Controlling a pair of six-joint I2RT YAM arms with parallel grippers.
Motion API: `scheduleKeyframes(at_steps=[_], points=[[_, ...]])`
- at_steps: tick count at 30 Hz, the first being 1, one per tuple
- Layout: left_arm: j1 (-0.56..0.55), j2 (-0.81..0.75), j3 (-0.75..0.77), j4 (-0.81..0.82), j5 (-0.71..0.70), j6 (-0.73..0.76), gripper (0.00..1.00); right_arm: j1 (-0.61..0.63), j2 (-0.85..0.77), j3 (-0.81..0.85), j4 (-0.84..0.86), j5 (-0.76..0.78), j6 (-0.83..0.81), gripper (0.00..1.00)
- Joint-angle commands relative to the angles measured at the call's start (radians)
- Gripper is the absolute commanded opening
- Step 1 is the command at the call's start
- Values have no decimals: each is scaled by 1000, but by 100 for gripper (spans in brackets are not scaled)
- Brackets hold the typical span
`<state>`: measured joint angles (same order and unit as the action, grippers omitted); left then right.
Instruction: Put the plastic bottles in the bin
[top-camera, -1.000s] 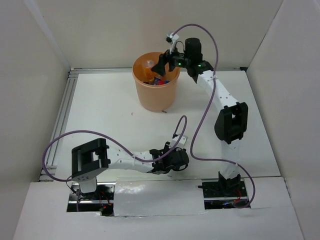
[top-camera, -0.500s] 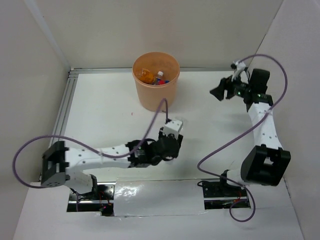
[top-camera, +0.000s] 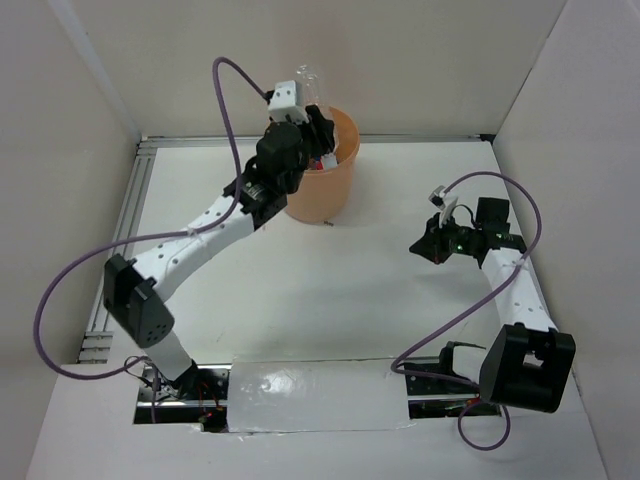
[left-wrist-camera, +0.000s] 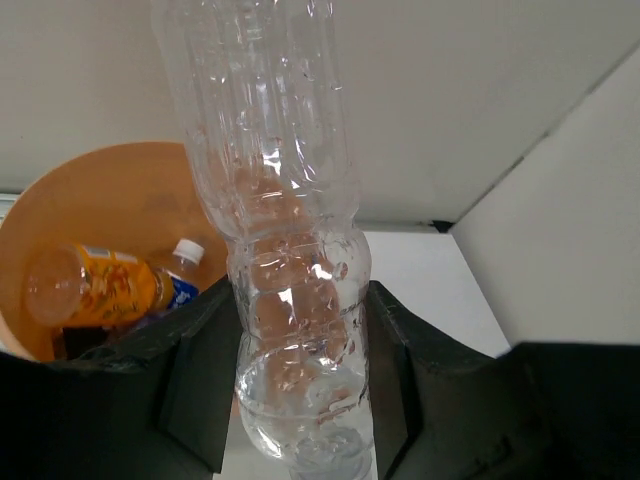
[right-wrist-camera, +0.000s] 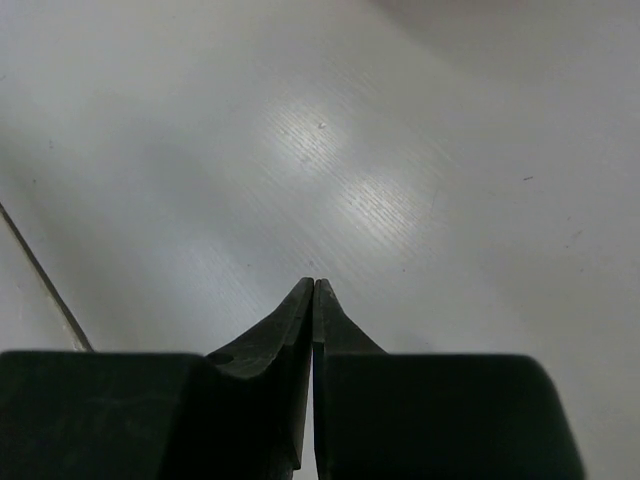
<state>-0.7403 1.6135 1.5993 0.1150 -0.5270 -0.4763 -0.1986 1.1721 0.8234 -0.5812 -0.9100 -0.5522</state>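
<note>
Our left hand (left-wrist-camera: 300, 385) grips the plain clear bottle (left-wrist-camera: 270, 180) near one end, above the bin (top-camera: 335, 195) at the far edge of the surface (top-camera: 300, 300). An orange bottle (left-wrist-camera: 95, 290) lies inside the bin. Our right hand (right-wrist-camera: 313, 300), pinched fully together and empty, hangs over the surface's right side.

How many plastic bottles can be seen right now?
3: a clear bottle in the left end effector, an orange bottle and a white-capped bottle inside the bin. More may be hidden beneath.
</note>
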Motion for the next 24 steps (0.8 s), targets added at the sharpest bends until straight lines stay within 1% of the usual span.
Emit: scheduleKeyframes(at_steps=[1,3,4,5,6,7,8,9,11,12,13,14,17,19,20,21,22,23,24], points=[[74,118,105,135,86,-21,6,5,-42,-18,-8,-32,-28,9],[84,179,184,152,49,5,10,5,-52,-18,-8,-32,-28,11],[84,242,214,141,29,30,10,5,-52,-18,-8,-32,-28,18],[84,272,265,132,4,66,12,5,-52,-18,-8,-32,-28,26],[84,298,286,123,-13,89,17,5,-61,-18,-8,-32,-28,36],[93,318,295,123,-34,116,32,5,-61,-18,-22,-42,-40,47],[93,363,313,136,-47,160,57,5,-61,-9,-31,-43,-49,81],[93,364,314,137,-47,160,58,5,-61,-9,-31,-43,-49,82],[111,388,370,83,-47,160,86,5,-74,-9,-42,-43,-49,100],[111,398,381,69,-47,160,91,5,-74,-9,-42,-43,-49,100],[111,398,381,69,-36,160,97,5,-86,-9,-42,-29,-49,100],[111,382,372,69,-27,160,100,5,-86,-9,-42,-20,-32,100],[102,310,326,81,-2,180,100,5,-86,0,-16,19,12,100],[91,261,265,109,21,194,100,5,-86,9,-16,30,12,100],[91,208,254,86,33,194,100,5,-86,10,-16,30,23,100],[91,175,231,10,57,165,100,-4,-97,10,-3,45,55,100],[91,137,209,-35,74,153,100,-4,-97,10,12,98,89,100],[91,94,177,-78,105,143,100,-4,-109,10,55,138,136,100],[91,-14,131,-107,170,143,100,-4,-127,10,73,184,234,100]])
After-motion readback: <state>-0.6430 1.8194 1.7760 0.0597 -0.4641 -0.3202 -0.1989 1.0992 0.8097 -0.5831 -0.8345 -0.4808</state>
